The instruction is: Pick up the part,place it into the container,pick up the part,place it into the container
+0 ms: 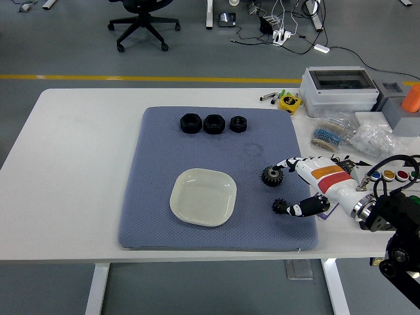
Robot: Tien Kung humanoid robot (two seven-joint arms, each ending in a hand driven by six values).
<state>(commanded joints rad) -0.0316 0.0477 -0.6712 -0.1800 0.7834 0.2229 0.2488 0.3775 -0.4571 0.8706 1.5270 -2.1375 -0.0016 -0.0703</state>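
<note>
Two black gears lie on the blue mat (164, 157): a larger gear (270, 175) and a smaller gear (280, 206) below it, at the mat's right side. A white square dish (203, 196) sits at the mat's middle front. My right hand (289, 187) reaches in from the right with fingers spread around the two gears. Its upper fingers (286, 163) touch or nearly touch the larger gear and its thumb (303, 208) lies beside the smaller gear. It holds nothing. My left hand is out of view.
Three black nuts (213, 123) stand in a row at the mat's back. To the right are a grey box (338, 90), a yellow tape measure (288, 102), plastic bags of parts (367, 138), coloured buttons (394, 174) and an orange object (412, 96).
</note>
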